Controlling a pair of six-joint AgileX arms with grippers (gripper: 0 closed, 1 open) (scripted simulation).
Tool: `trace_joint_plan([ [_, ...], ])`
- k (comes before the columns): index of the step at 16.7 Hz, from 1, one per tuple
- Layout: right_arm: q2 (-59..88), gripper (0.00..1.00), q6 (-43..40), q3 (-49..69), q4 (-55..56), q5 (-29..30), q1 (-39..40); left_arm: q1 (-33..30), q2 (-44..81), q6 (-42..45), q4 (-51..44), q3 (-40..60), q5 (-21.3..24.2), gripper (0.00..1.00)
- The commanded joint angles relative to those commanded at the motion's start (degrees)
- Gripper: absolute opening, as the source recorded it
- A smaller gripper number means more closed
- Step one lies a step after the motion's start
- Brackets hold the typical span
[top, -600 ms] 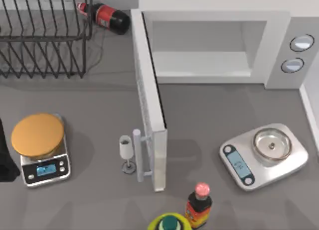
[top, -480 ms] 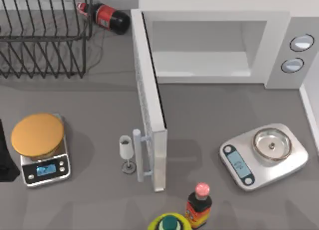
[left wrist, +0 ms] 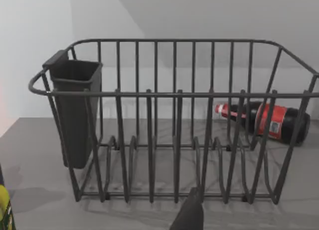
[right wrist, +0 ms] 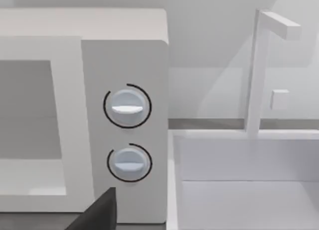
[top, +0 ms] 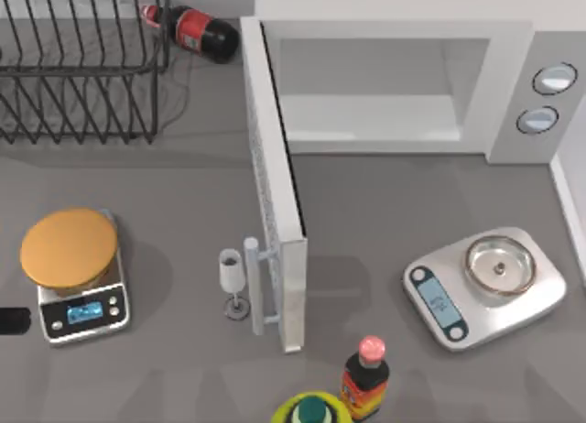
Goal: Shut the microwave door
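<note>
Microwave: the big boxy white-grey microwave (top: pixel 403 84) stands at the back of the table, right of centre, its white cavity exposed; two round silver knobs (right wrist: pixel 127 107) sit one above the other on its side panel.
Door: the large flat white-grey microwave door (top: pixel 273 203) stands wide open, swung out toward the front of the table, hinged at the cavity's left edge — its vertical white bar handle (top: pixel 257 284) faces the table's left side.
Beside the handle: a small clear wine glass (top: pixel 232 278) stands upright just left of the bar.
Left gripper: a dark tip (left wrist: pixel 189 216) shows in the left wrist view, facing the dark wire dish rack (left wrist: pixel 174 125); whether its fingers are spread or closed, I cannot tell.
Right gripper: a dark tip (right wrist: pixel 97 214) shows in the right wrist view, low in front of the knob panel — its finger state cannot be told either.
Rack area: a black cutlery cup (left wrist: pixel 75 110) hangs on the rack; a red-labelled cola bottle (top: pixel 194 29) lies behind it.
Scales: a silver kitchen scale with an orange disc (top: pixel 73 272) at left, a silver scale with a steel bowl (top: pixel 485 284) at right.
Front edge: a pink-capped dark sauce bottle (top: pixel 366 379) beside a yellow-green round bottle top (top: pixel 311 410).
</note>
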Motion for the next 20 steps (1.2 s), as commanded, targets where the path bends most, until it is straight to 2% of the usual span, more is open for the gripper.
trace_joint_plan([
  [4, 0.0, 1.0, 0.0, 0.0, 0.0, 0.0, 0.0, 0.0, 0.0, 0.0, 0.0, 0.0, 0.0, 0.02],
  [5, 0.0, 1.0, 0.0, 0.0, 0.0, 0.0, 0.0, 0.0, 0.0, 0.0, 0.0, 0.0, 0.0, 0.0],
  [15, 0.0, 1.0, 0.0, 0.0, 0.0, 0.0, 0.0, -0.9, -0.4, 0.0, -0.4, 0.0, -0.9, 0.0],
  [17, 0.0, 1.0, 0.0, 0.0, 0.0, 0.0, 0.0, -4.3, -1.5, 0.0, -1.5, 0.0, -4.3, 0.0],
  [20, 0.0, 1.0, 0.0, 0.0, 0.0, 0.0, 0.0, -13.0, -3.8, -0.1, -3.9, 0.1, -13.0, 0.0],
])
